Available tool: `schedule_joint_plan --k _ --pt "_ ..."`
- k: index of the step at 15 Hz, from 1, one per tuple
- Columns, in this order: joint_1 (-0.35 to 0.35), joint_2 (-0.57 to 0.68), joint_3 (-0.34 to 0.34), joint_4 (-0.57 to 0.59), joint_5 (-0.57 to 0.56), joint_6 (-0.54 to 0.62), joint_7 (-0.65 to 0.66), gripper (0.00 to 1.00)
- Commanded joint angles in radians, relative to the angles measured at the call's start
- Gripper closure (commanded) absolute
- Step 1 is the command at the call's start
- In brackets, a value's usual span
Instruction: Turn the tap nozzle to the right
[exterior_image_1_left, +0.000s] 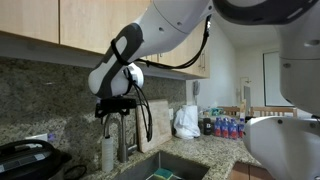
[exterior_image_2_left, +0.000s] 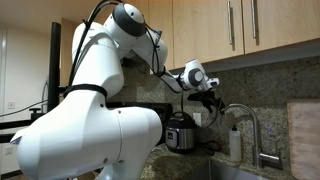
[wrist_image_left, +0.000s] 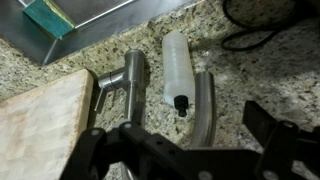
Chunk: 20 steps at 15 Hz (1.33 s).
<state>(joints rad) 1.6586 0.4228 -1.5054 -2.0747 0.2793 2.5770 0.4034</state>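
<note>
Claw (wrist_image_left: 176, 142) hangs wide open and empty over the tap nozzle (wrist_image_left: 205, 106), a slim grey steel arch standing on the speckled counter (wrist_image_left: 272, 72) just beside a pale soap bottle (wrist_image_left: 174, 65). Nothing is gripped yet, so the whole turn to the right appears left to do.

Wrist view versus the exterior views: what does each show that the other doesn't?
Wrist only: a top-down look between the open fingers at the tap nozzle and soap bottle. Exterior only: the arm, wooden cabinets, a cooker, and the nozzle's arched profile. Shared: tap nozzle, soap bottle, granite counter.
</note>
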Motion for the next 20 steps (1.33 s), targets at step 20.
schedule_joint_plan --k 20 --pt "-0.492 0.008 0.476 0.014 -0.245 0.379 0.169 0.00"
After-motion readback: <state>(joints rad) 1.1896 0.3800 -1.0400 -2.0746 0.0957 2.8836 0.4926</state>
